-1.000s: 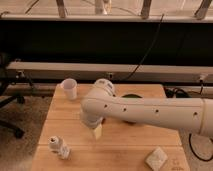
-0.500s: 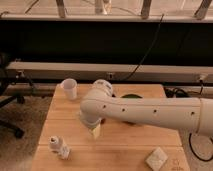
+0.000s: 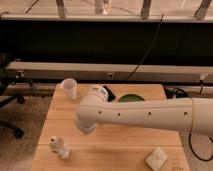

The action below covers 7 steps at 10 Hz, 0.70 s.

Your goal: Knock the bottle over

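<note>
Gripper (image 3: 86,128) mostly hidden beneath the white arm (image 3: 150,116); green bowl (image 3: 131,98) partly covered.

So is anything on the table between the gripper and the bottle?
Nothing visible: bare wooden table separates the gripper, at the white arm's end, from the small whitish white-capped bottle, lower left.

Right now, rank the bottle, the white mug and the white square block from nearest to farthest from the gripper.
The gripper hangs mid-table at the arm's end.
1. bottle, front left.
2. white mug, back left.
3. white square block, front right.
</note>
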Available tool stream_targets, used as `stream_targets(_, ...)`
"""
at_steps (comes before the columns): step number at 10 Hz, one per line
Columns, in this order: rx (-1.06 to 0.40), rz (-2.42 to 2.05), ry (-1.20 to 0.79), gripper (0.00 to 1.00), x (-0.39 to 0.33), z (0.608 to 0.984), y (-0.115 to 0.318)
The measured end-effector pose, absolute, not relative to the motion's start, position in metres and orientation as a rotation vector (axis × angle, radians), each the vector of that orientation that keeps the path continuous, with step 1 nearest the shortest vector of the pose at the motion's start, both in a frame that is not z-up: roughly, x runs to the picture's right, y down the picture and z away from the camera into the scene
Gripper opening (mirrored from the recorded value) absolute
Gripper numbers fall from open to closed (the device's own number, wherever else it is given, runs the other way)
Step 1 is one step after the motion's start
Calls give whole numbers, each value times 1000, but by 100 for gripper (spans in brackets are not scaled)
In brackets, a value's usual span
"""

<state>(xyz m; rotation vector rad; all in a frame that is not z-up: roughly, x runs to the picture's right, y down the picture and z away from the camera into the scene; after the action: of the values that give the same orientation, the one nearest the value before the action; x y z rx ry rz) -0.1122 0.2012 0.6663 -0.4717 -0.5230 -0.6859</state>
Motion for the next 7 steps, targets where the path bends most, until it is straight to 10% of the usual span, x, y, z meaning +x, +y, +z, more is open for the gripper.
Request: stream_targets(7,-482,-759,-602,0,-164,650,229)
